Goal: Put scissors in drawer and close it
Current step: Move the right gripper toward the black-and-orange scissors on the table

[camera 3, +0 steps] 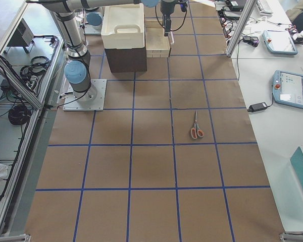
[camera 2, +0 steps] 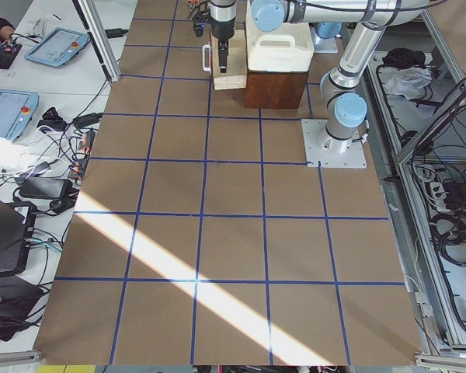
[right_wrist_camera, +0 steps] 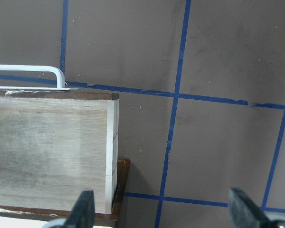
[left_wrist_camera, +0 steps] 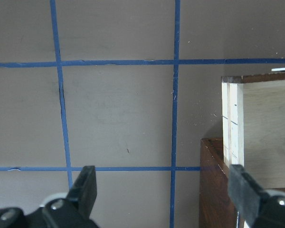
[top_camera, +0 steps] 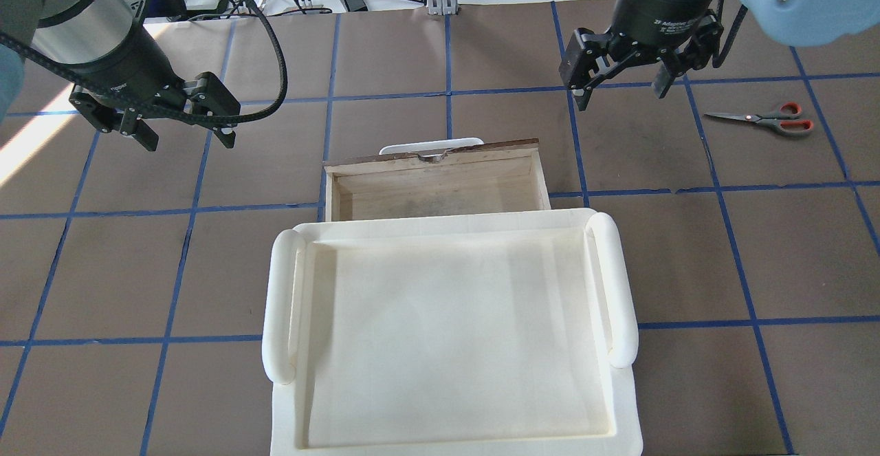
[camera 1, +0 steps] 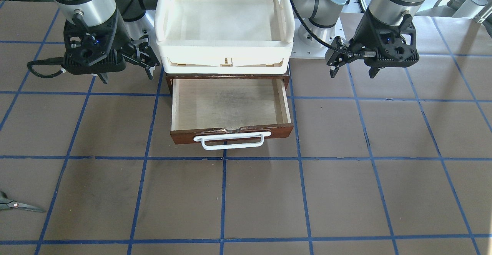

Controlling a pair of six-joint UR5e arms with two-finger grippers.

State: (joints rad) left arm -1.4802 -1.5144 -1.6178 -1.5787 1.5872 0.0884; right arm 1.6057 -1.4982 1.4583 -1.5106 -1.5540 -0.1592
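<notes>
The scissors (top_camera: 763,120), with orange-red handles and dark blades, lie flat on the brown table, far to my right; they also show in the front view (camera 1: 21,205) and the right side view (camera 3: 196,126). The drawer (camera 1: 280,131) is pulled open and its pale plywood inside (top_camera: 440,194) is empty. Its white bar handle (camera 1: 230,139) faces away from me. My right gripper (top_camera: 622,95) is open and empty, hovering between the drawer and the scissors. My left gripper (top_camera: 187,141) is open and empty, hovering left of the drawer.
A cream-white plastic tray (top_camera: 622,284) sits on top of the dark brown cabinet (camera 1: 285,79) that houses the drawer. Blue tape lines grid the table. Both wrist views show a drawer side (left_wrist_camera: 261,133) (right_wrist_camera: 52,152) and bare table below the fingers.
</notes>
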